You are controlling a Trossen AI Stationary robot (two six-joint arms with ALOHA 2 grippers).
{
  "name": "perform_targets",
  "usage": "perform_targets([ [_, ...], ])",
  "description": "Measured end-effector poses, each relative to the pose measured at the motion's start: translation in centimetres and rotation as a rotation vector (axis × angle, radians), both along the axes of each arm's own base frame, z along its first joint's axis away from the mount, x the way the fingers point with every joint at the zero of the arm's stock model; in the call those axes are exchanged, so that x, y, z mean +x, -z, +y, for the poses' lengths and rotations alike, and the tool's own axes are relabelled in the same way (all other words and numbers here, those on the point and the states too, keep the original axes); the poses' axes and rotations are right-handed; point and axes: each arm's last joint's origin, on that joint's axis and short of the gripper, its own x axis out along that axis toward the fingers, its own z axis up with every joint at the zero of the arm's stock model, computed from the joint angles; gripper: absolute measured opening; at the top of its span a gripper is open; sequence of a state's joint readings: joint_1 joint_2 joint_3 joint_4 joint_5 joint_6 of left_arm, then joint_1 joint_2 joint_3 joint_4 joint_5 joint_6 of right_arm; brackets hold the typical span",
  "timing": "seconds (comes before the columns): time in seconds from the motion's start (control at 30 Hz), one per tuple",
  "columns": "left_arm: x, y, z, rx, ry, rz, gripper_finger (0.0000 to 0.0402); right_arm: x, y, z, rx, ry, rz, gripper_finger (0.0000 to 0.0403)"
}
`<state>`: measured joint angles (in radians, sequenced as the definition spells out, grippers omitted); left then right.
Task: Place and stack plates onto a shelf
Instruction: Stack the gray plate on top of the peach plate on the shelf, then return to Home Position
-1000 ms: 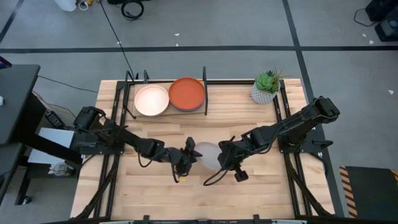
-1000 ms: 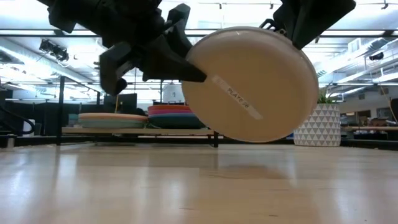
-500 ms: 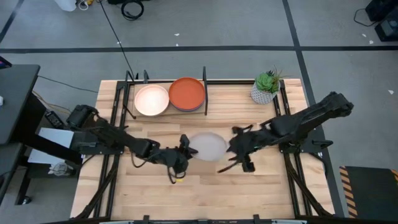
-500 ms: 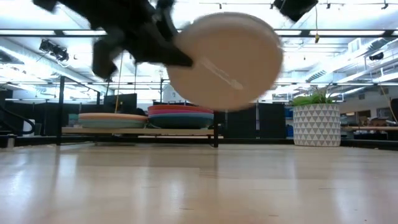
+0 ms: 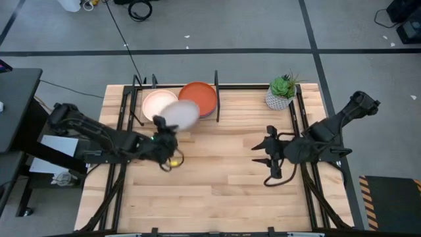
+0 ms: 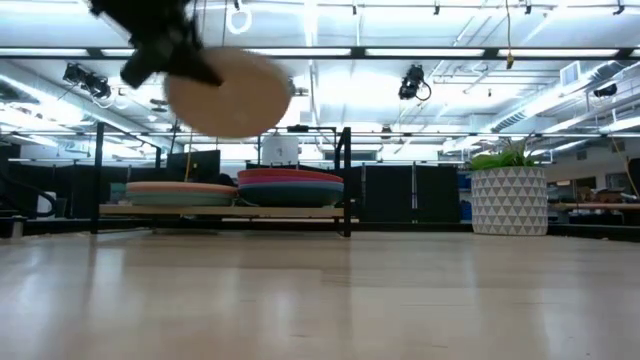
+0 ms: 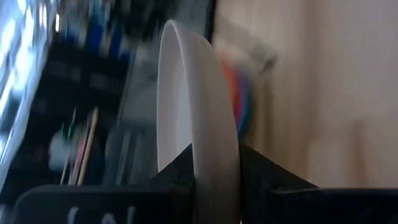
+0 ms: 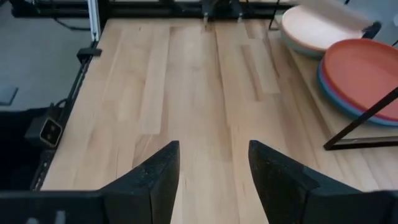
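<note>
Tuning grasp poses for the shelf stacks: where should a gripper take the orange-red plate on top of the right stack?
By its rim. The orange-red plate lies flat and shallow, so only the edge fits between fingers. Probably come from the table-centre side; the shelf rods bar the others.

The left gripper has carried the round grey plate from table centre toward the far shelf; the right gripper released and withdrew right.

Plate above shelf front edge

left tool clamped, raised; right tool spread, empty
</note>
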<state>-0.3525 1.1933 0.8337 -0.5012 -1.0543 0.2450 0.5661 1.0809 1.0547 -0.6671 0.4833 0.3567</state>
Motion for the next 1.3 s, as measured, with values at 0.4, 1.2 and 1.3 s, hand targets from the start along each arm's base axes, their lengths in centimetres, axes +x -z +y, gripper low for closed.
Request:
perform_targets([
  [0.4, 0.1, 3.4, 8.9, -0.092, -0.379, 0.265, 0.0063, 0.8, 2.8, 0.9, -0.023, -0.001, 0.047, 0.0197],
  [1.2, -0.1, 1.7, 11.3, -0.504, -0.340, 0.118, 0.0216, 0.8, 3.0, 1.0, -0.004, 0.002, 0.049, 0.0197],
  [1.3, -0.6, 0.8, 11.3, -0.546, -0.339, 0.050, 0.0210, 0.9, 3.0, 1.0, 0.000, 0.003, 0.046, 0.0197],
])
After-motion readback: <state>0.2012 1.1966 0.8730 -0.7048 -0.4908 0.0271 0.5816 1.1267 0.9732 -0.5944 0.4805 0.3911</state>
